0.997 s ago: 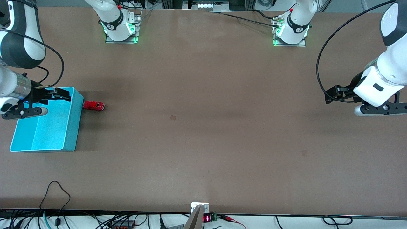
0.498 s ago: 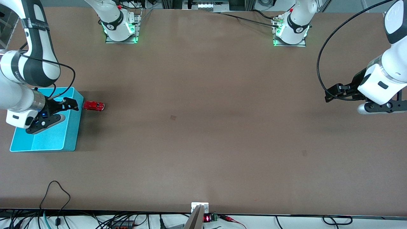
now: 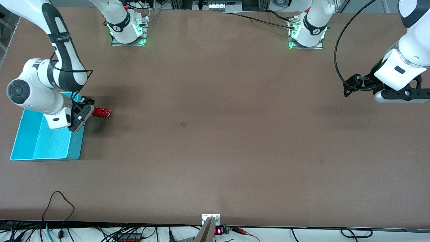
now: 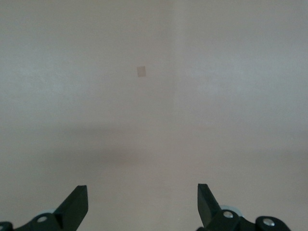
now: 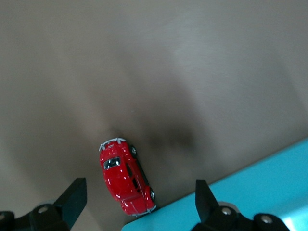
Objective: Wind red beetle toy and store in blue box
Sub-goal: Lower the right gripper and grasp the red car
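Table [image 3: 215, 134]: brown, matte, flat, bare apart from a small square mark [image 3: 182, 124] near centre. Cables [image 3: 60, 215] along the front edge; arm bases [image 3: 127, 32] at 12 o'clock.

Blue box [image 3: 47, 148]: open-topped, thin-walled, at the right arm's end of the table, at 9 o'clock from the centre mark.

Right gripper [image 3: 88, 104]: low over the box wall and the toy's near end. Fingers [image 5: 72, 197] spread wide in the right wrist view, holding nothing.

Left gripper [image 3: 349, 89]: over bare table at the left arm's end, moving slowly toward the back. Fingers [image 4: 77, 204] spread wide, empty.

Red beetle toy [image 3: 101, 112]: on its wheels on the table, just beside the box wall at 3 o'clock from it, apparently touching; not yet stored. Judged light, rigid, glossy and therefore slippery; likely to roll if nudged. Recommended hold: across the flanks at mid-body, wheels clear. Closeness of the box wall leaves little finger room at that end.
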You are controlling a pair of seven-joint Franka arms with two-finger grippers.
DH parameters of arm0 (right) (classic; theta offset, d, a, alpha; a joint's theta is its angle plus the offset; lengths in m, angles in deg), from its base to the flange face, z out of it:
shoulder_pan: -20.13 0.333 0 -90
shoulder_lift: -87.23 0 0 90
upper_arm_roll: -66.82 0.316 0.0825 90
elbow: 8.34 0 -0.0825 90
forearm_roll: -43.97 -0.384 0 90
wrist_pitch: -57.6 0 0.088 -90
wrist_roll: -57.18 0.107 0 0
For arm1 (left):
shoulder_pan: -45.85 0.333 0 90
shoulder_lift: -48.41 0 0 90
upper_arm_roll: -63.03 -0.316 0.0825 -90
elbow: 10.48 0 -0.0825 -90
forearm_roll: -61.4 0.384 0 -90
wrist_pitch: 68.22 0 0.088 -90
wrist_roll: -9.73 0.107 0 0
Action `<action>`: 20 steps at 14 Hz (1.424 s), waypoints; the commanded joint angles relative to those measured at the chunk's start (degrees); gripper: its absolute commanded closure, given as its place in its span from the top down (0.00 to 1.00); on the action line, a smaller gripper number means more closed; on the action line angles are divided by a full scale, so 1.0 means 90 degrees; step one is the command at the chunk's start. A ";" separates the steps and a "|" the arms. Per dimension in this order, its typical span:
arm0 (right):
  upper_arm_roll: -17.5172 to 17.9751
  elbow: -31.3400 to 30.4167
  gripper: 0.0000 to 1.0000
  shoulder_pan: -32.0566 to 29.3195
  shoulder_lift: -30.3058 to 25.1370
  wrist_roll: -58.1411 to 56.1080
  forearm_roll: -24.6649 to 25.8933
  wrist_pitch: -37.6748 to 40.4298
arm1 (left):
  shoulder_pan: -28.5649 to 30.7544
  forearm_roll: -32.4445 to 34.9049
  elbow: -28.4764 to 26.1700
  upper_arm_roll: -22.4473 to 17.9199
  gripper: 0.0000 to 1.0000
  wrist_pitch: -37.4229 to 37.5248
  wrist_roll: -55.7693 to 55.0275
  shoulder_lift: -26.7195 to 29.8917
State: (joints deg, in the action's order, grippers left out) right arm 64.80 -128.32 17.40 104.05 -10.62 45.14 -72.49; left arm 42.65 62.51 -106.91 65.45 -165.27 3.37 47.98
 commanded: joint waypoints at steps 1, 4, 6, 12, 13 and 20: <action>0.0028 -0.0486 1.00 0.0088 -0.0229 -0.0796 0.0241 -0.0222 | -0.0094 0.0091 -0.0126 -0.0084 1.00 -0.0027 0.0102 0.0087; 0.0028 -0.0799 1.00 0.0069 -0.0190 -0.1371 0.0466 -0.0827 | -0.0104 0.0091 -0.0126 -0.0064 1.00 -0.0027 0.0092 0.0077; 0.0028 -0.0897 1.00 0.0039 -0.0083 -0.1567 0.0466 -0.0945 | -0.0094 0.0072 -0.0126 -0.0064 1.00 -0.0027 0.0092 0.0077; 0.0028 -0.1180 1.00 -0.0116 0.0152 -0.1920 0.0466 -0.1433 | -0.0153 0.0052 -0.0155 0.0121 1.00 -0.0017 0.0170 0.0097; 0.0028 -0.1180 1.00 -0.0146 0.0210 -0.1978 0.0466 -0.1530 | -0.0123 0.0052 -0.0136 0.0121 1.00 -0.0017 0.0189 0.0087; 0.0028 -0.1190 1.00 -0.0166 0.0425 -0.2018 0.0408 -0.1698 | -0.0074 0.0032 -0.0126 0.0121 1.00 -0.0008 0.0111 0.0077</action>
State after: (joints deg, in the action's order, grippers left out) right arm 64.65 -138.46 16.41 107.82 -28.17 48.59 -87.15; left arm 41.63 62.51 -107.52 66.45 -165.28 3.77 48.00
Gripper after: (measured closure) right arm 0.000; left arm 0.000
